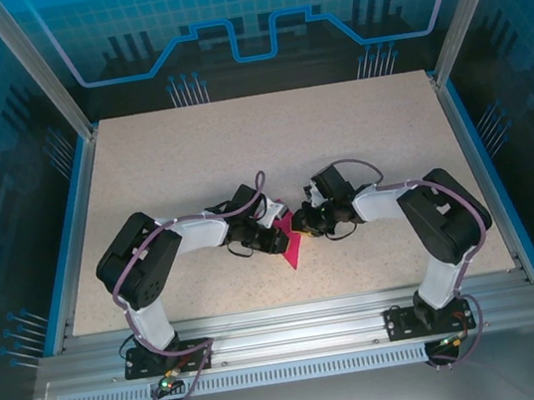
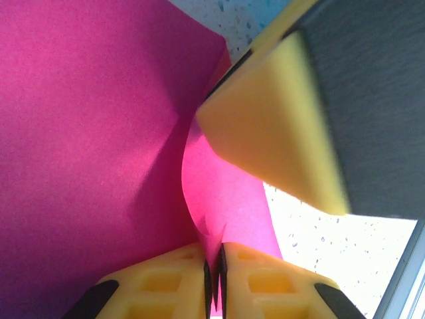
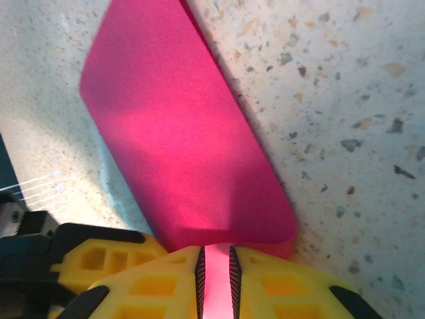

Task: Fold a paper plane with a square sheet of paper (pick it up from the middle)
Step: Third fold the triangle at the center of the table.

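We see a pale, speckled stone-look tabletop [image 1: 191,161] edged by blue side rails [image 1: 72,239]. Near its front middle sits a folded magenta-pink paper sheet [image 1: 291,247]; we cannot tell whether it touches the surface.

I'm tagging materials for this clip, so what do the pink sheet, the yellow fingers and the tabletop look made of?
The pink sheet looks like thin matte paper, bending in soft curves. The yellow fingers: probably matte plastic, with moulded square pockets. The tabletop: smooth speckled surface, perhaps laminate or composite.
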Available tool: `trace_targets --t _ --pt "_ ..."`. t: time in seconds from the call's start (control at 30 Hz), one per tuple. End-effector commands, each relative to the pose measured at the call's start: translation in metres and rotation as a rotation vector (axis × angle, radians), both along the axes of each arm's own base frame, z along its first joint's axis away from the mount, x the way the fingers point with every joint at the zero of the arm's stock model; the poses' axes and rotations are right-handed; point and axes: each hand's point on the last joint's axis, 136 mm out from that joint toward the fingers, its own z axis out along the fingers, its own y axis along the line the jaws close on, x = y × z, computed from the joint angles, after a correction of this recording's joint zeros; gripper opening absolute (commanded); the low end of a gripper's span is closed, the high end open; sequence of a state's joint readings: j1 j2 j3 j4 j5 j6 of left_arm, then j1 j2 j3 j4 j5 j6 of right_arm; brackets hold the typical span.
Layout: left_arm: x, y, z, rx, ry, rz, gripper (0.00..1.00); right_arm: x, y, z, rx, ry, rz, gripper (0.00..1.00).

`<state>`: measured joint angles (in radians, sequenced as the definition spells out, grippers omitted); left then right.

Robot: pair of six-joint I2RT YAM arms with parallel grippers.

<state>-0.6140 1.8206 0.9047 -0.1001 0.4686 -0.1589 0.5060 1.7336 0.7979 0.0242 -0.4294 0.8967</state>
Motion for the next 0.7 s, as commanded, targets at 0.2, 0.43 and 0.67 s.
trace_targets --t 0.2,0.43,0.67 --pt "-0.008 0.009 -0.018 0.063 0.076 0.021 0.15 0.013 0.002 0.019 0.073 -0.038 0.033 0.20" --pt "-0.008 0.010 -0.018 0.063 0.075 0.021 0.16 0.013 -0.002 -0.011 0.012 0.011 0.024 0.20" --pt "-0.007 0.011 -0.010 0.061 0.067 0.040 0.24 0.006 -0.013 -0.028 -0.134 0.051 0.028 0.18"
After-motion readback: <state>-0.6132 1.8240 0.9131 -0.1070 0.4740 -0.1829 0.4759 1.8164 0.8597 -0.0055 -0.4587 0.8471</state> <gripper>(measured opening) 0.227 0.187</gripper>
